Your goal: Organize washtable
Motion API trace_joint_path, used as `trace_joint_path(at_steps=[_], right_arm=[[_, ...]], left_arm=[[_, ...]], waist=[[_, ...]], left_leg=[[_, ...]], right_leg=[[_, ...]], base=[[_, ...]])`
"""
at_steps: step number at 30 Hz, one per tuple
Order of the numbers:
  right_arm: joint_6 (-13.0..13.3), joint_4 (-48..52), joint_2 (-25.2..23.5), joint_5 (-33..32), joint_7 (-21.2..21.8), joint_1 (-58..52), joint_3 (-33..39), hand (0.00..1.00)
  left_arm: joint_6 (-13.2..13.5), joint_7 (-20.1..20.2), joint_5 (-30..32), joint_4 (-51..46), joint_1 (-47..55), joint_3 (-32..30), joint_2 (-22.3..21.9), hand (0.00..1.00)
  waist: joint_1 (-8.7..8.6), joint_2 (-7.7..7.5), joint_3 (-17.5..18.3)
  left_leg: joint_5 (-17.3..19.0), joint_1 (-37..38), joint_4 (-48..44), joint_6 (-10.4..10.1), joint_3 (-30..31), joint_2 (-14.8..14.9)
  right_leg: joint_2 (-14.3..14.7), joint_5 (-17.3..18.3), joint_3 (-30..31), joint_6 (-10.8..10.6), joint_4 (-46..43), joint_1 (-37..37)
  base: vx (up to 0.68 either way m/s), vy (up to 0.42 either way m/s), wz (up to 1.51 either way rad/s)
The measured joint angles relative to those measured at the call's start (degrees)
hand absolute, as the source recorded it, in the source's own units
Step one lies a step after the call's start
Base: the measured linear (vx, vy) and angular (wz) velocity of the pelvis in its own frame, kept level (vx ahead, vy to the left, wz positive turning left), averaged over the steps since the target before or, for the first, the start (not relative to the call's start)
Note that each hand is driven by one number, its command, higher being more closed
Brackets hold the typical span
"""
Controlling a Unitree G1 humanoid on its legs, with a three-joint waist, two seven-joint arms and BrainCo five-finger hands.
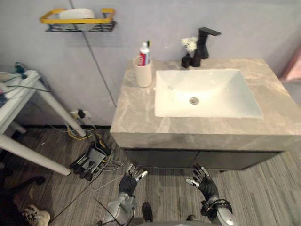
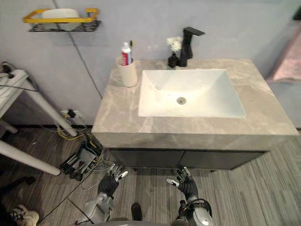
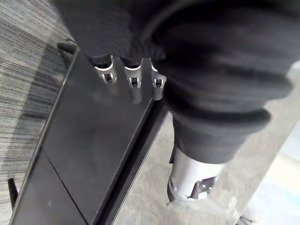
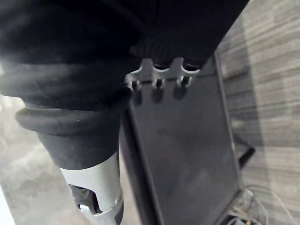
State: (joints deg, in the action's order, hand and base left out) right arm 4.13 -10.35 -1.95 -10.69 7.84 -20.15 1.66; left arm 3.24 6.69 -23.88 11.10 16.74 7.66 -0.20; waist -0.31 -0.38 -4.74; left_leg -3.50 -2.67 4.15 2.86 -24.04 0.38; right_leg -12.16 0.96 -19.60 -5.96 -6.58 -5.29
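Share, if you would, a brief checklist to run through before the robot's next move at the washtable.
1. Left hand free: ok, open and holding nothing.
2. Right hand free: ok, open and holding nothing.
3. Hands at working height: not ok, both hang low in front of the dark cabinet, below the countertop.
4. Cup stable: ok, upright at the countertop's back left, with the toothpaste standing in it.
5. Faucet and flower vase: ok, upright behind the sink.
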Motion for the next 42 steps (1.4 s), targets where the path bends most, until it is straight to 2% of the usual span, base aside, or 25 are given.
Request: trace_joint_path(at_steps=[1, 2, 3, 5, 9, 10, 11, 12, 14, 17, 20, 21, 22, 23, 24, 27, 29, 30, 31, 32, 33, 34, 35, 37, 42], right_arm=[[0.0, 0.0, -0.2, 0.0, -0.3, 0.9, -0.1, 0.0], [0.0, -0.1, -0.3, 0.0, -0.4, 2.8, -0.7, 0.0], [0.1, 0.0, -0.2, 0.1, -0.6, 4.1, -1.1, 0.0], [0.3, -0.1, -0.3, 0.1, -0.6, 6.1, -3.5, 0.0], [0.4, -4.1, 0.4, 0.6, 0.5, 10.6, -9.6, 0.0], [0.4, -5.4, 1.1, 0.7, 1.0, 13.3, -12.5, 0.0], [0.5, -5.5, 2.0, 0.7, 1.2, 14.6, -14.4, 0.0], [0.5, -5.4, 2.7, 0.7, 1.3, 15.2, -15.1, 0.0], [0.4, -4.5, 5.6, 0.6, 1.3, 14.4, -15.7, 0.0], [0.5, -0.2, 6.6, -0.1, 1.3, 8.8, -14.9, 0.0], [0.6, 3.1, 6.8, -0.3, 1.2, 6.5, -13.8, 0.0], [0.9, 3.4, 6.7, -1.5, 1.1, 6.4, -13.2, 0.0], [0.9, 3.4, 6.7, -1.9, 1.0, 6.4, -13.1, 0.0], [1.1, 3.4, 6.7, -2.8, 0.9, 6.3, -12.7, 0.0], [1.2, 3.4, 6.6, -3.6, 0.8, 6.3, -12.5, 0.0], [1.3, 1.3, 4.4, -5.7, 0.9, 6.2, -12.2, 0.0], [1.5, 0.4, 4.2, -6.7, 0.9, 6.3, -13.0, 0.0], [1.5, 0.1, 4.2, -6.8, 1.1, 6.2, -13.7, 0.0], [1.5, 0.3, 4.0, -6.9, 1.3, 6.7, -14.6, 0.0], [1.8, 0.5, 3.4, -7.1, 1.3, 7.5, -14.3, 0.0], [2.0, 0.3, 3.6, -7.2, 1.3, 7.7, -13.7, 0.0], [1.9, -0.3, 4.5, -7.3, 1.2, 8.6, -12.7, 0.0], [1.5, -2.2, 4.2, -7.3, 1.1, 9.7, -12.8, 0.0], [1.6, -2.2, 3.9, -7.4, 1.4, 9.1, -13.6, 0.0], [1.9, -1.8, 2.3, -7.3, 1.9, 7.7, -12.4, 0.0]], left_arm=[[0.0, -0.5, 0.5, 0.0, -0.8, 0.2, 0.4, 0.0], [0.0, -1.1, 2.0, 0.3, -2.3, 0.1, 0.8, 0.0], [0.0, -1.3, 2.6, 0.5, -3.0, 0.1, 0.8, 0.0], [-0.2, -2.0, 4.5, 0.4, -4.5, 0.2, 1.7, 0.0], [-0.2, -2.1, 4.3, 0.1, -3.7, -0.3, 2.1, 0.0], [-0.2, -2.2, 4.2, 0.0, -3.8, -1.1, 2.0, 0.0], [-0.1, -2.5, 4.2, 0.2, -4.2, -1.9, 1.6, 0.0], [-0.2, -3.0, 4.2, 0.3, -4.4, -2.1, 1.0, 0.0], [-0.1, -3.6, 4.1, 0.3, -4.3, -2.5, -2.0, 0.0], [-0.1, -4.8, 3.5, 0.3, -2.8, -2.8, -3.0, 0.0], [-0.1, -5.5, 3.5, 0.2, -1.5, -3.1, -3.1, 0.0], [-0.1, -5.7, 3.5, 0.0, -0.1, -3.4, -3.0, 0.0], [-0.1, -5.7, 3.5, 0.0, 0.2, -3.3, -2.9, 0.0], [-0.1, -5.8, 3.4, -0.1, 0.9, -3.4, -2.9, 0.0], [-0.1, -6.0, 3.2, -0.5, 1.3, -3.5, -2.9, 0.0], [0.9, -6.9, 3.0, -2.8, 2.6, -5.0, -3.1, 0.0], [1.4, -7.5, 2.9, -4.2, 3.7, -6.5, -3.7, 0.0], [1.8, -8.0, 3.0, -4.7, 3.8, -7.0, -3.5, 0.0], [2.2, -8.2, 3.0, -5.4, 4.2, -8.5, -3.7, 0.0], [2.3, -8.3, 3.1, -6.5, 3.9, -8.9, -3.5, 0.0], [2.3, -8.3, 3.2, -6.9, 3.6, -8.4, -3.5, 0.0], [2.4, -8.3, 3.3, -8.7, 4.1, -6.8, -3.8, 0.0], [2.5, -8.6, 3.3, -9.4, 4.2, -7.5, -3.7, 0.0], [3.5, -9.3, 3.7, -11.0, 3.9, -7.2, -3.9, 0.0], [4.3, -9.4, 4.7, -11.0, 3.4, -4.9, -3.3, 0.0]], waist=[[-0.15, -0.4, -0.2], [-0.25, -0.35, -0.9], [-0.43, 0.04, -1.7], [-0.24, -1.21, -2.6], [1.69, -3.65, -1.5], [1.89, -4.67, -0.8], [2.35, -5.09, -0.6], [2.33, -4.35, -0.7], [1.4, -0.26, -0.4], [0.42, 0.93, 0.3], [-0.68, 1.22, 0.5], [-0.31, 0.87, 0.2], [-0.23, 0.8, 0.0], [-0.23, 0.97, 0.0], [-0.09, 0.96, 0.0], [2.14, 0.03, -0.4], [1.45, -0.34, -0.5], [1.5, -0.16, -0.6], [1.84, -0.88, -1.2], [2.74, -1.17, -3.0], [3.0, -1.1, -3.1], [3.18, 1.65, -3.2], [2.93, 0.38, -3.6], [2.53, 0.29, -3.6], [2.16, -0.7, -3.0]], left_leg=[[0.6, -0.5, -1.1, 0.1, -1.5, 0.4], [1.8, -1.5, -3.1, 0.6, -5.1, 2.2], [2.2, -1.4, -3.7, 1.2, -6.8, 3.2], [4.9, -1.1, -7.2, 1.3, -13.2, 5.9], [9.4, -1.5, -17.0, -0.4, -24.9, 12.3], [10.9, -2.5, -21.7, -1.6, -29.5, 15.2], [11.6, -2.9, -25.0, -2.6, -32.4, 18.0], [11.7, -3.1, -26.0, -2.7, -33.2, 19.3], [10.6, -2.2, -28.7, -4.3, -36.1, 25.2], [8.3, 2.0, -28.9, -5.7, -37.7, 30.5], [6.9, 4.8, -30.3, -4.4, -37.2, 33.3], [7.0, 4.2, -36.4, -4.2, -30.3, 35.4], [8.1, 4.0, -37.2, -5.6, -27.6, 34.9], [11.2, 2.7, -38.1, -8.8, -22.0, 32.7], [13.8, 0.5, -38.4, -9.1, -16.2, 29.2], [17.0, -1.1, -29.6, -6.1, 0.2, 16.2], [16.8, -0.2, -29.8, -6.2, 8.0, 12.6], [16.9, -0.8, -31.4, -6.1, 9.1, 12.3], [17.0, -3.5, -39.2, -4.7, 13.2, 11.7], [18.7, -9.3, -48.0, -4.9, 18.7, 9.1], [21.9, -10.0, -43.7, -6.7, 21.5, 7.0], [21.2, -8.4, -31.4, -6.8, 26.9, 5.6], [20.9, -7.1, -31.1, -5.6, 25.1, 4.0], [21.0, -7.1, -32.4, -5.5, 25.3, 3.7], [21.1, -3.9, -32.4, -5.2, 22.4, 3.8]], right_leg=[[0.3, -0.4, -0.1, 0.7, -0.3, -1.0], [-0.5, 2.2, -4.1, 7.1, -1.9, -2.1], [-2.2, 3.9, -9.4, 8.2, -7.4, -3.1], [-10.5, 9.6, -20.9, 9.5, -26.0, -3.5], [-16.1, 10.7, -29.8, 9.6, -28.4, 3.0], [-16.8, 7.9, -32.3, 10.1, -24.4, 4.7], [-15.1, 9.2, -32.4, 4.9, -20.9, 4.1], [-13.7, 9.7, -32.8, 4.0, -19.6, 3.9], [-6.3, 8.8, -30.5, 1.2, -13.3, 4.1], [1.5, 8.0, -28.4, 2.2, -5.9, 8.2], [4.9, 8.0, -24.7, 2.7, -2.9, 9.7], [6.0, 8.0, -20.0, 3.1, -1.2, 10.8], [5.9, 8.0, -19.1, 3.1, -1.0, 11.0], [5.5, 8.0, -17.0, 3.1, -1.0, 11.2], [4.8, 7.9, -14.8, 3.0, -1.0, 11.1], [1.4, 7.0, -7.6, 1.2, -2.0, 11.0], [1.2, 4.8, -4.5, 0.6, 0.6, 11.2], [1.5, 3.5, -3.2, 0.6, 2.4, 11.4], [1.5, 0.5, -1.3, 1.6, 5.0, 12.9], [-0.9, 0.3, 1.3, 1.3, 5.3, 13.1], [-1.6, 0.0, 2.2, 0.6, 5.1, 12.2], [-1.1, -0.5, 4.4, -1.1, 4.8, 11.1], [-3.0, -1.2, 6.9, -2.5, 4.9, 10.0], [-0.9, -0.7, 10.7, -3.4, 4.8, 9.3], [0.0, -1.7, 15.0, -1.9, 3.7, 7.9]], base=[[-0.06, 0.002, -1.14], [-0.06, -0.012, -1.12], [-0.1, 0.01, -1.45], [-0.1, 0.018, -1.47], [-0.02, -0.164, -1.9], [0.01, -0.409, -1.9], [0.01, -0.364, -1.78], [0.0, -0.409, -1.27], [0.02, -0.391, -0.9], [0.06, -0.33, -0.61], [0.09, -0.212, -0.83], [0.08, -0.099, -1.18], [0.07, -0.036, -1.28], [0.05, 0.09, -0.91], [0.07, 0.161, -1.13], [0.12, 0.291, -1.1], [0.14, 0.201, -0.61], [0.11, 0.242, -0.71], [0.1, 0.4, -0.91], [0.1, 0.441, -0.94], [0.07, 0.421, -0.96], [0.05, 0.404, -0.93], [0.06, 0.347, -0.84], [0.07, 0.198, -0.48], [0.07, 0.069, -0.67]])
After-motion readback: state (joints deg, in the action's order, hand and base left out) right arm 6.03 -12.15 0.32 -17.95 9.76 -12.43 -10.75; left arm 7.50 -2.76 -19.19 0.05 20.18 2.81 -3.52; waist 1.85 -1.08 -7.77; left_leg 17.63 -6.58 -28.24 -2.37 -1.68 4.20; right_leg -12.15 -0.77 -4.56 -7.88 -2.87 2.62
